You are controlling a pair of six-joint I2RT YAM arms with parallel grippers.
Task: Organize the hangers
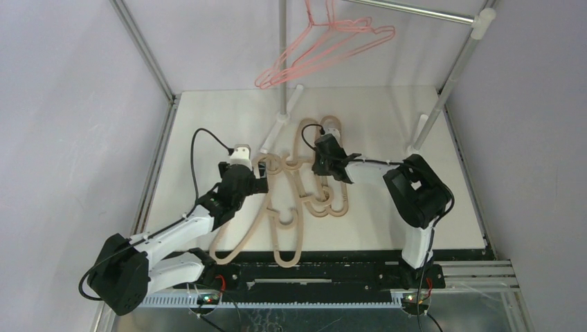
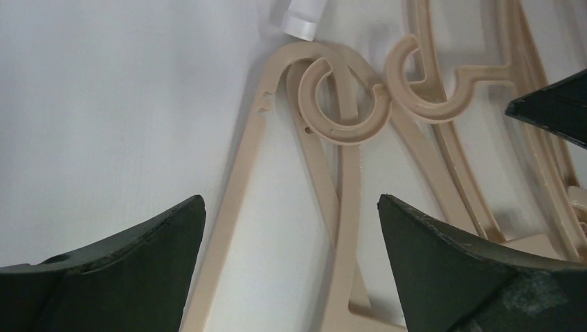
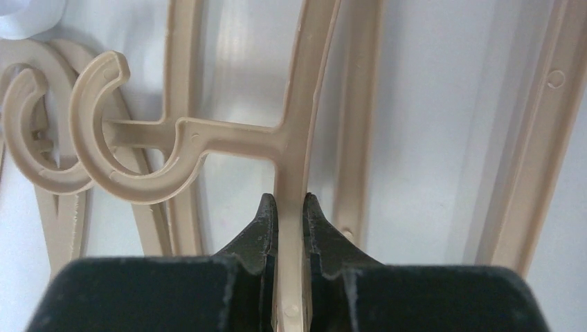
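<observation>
White table [image 1: 208, 117] with a silver rack [image 1: 282, 28], its white feet [image 1: 271, 138] on the tabletop

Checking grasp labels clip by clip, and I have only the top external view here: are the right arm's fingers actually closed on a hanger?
Observer: Yes. The right wrist view shows the right fingers pinching a beige hanger on its thin bar, close to where the hook's stem joins.
Operator: And the left arm?
Observer: The left fingers stand wide open, gripping nothing.
Operator: Anything tangled beneath them?
Observer: One hook lies across the curved top of a second hanger.
</observation>
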